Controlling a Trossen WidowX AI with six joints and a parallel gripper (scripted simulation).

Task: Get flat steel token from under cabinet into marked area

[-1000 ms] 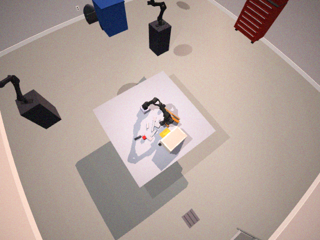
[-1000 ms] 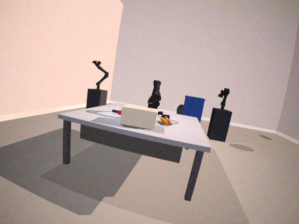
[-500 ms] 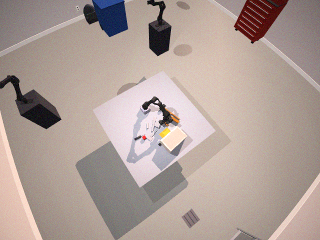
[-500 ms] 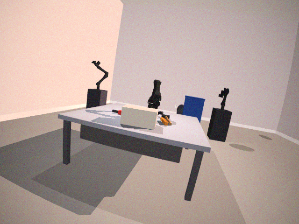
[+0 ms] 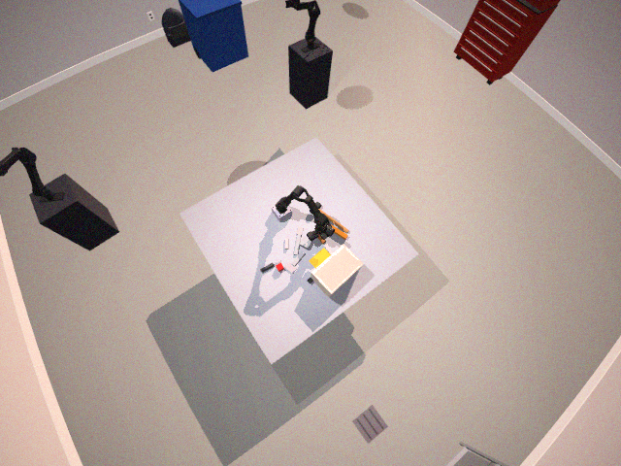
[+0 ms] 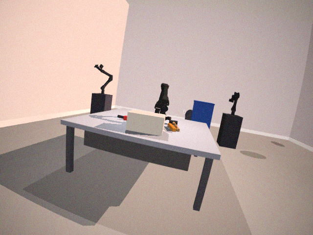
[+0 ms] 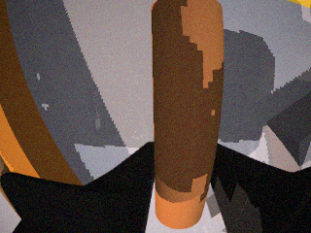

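My gripper (image 5: 319, 237) (image 7: 185, 167) is shut on an orange rod (image 7: 187, 97) (image 5: 322, 241). The rod runs lengthwise up the wrist view between the black fingers; its far end is out of that view. The gripper is over the table beside the yellow marked area (image 5: 319, 257), on the side away from the cabinet. In the exterior view the fingers are just to the right of the cabinet. The cream cabinet (image 5: 336, 271) (image 6: 145, 123) stands just behind the yellow area. The steel token cannot be made out in any view; the vent slots are not visible either.
Orange pieces (image 5: 338, 232) (image 6: 172, 127) lie beside the arm. White bars (image 5: 298, 242), a red block (image 5: 279, 266) and a black bar (image 5: 267, 267) lie on the other side. A small black block (image 5: 310, 280) is beside the cabinet. A white box (image 5: 281, 215) is near the arm.
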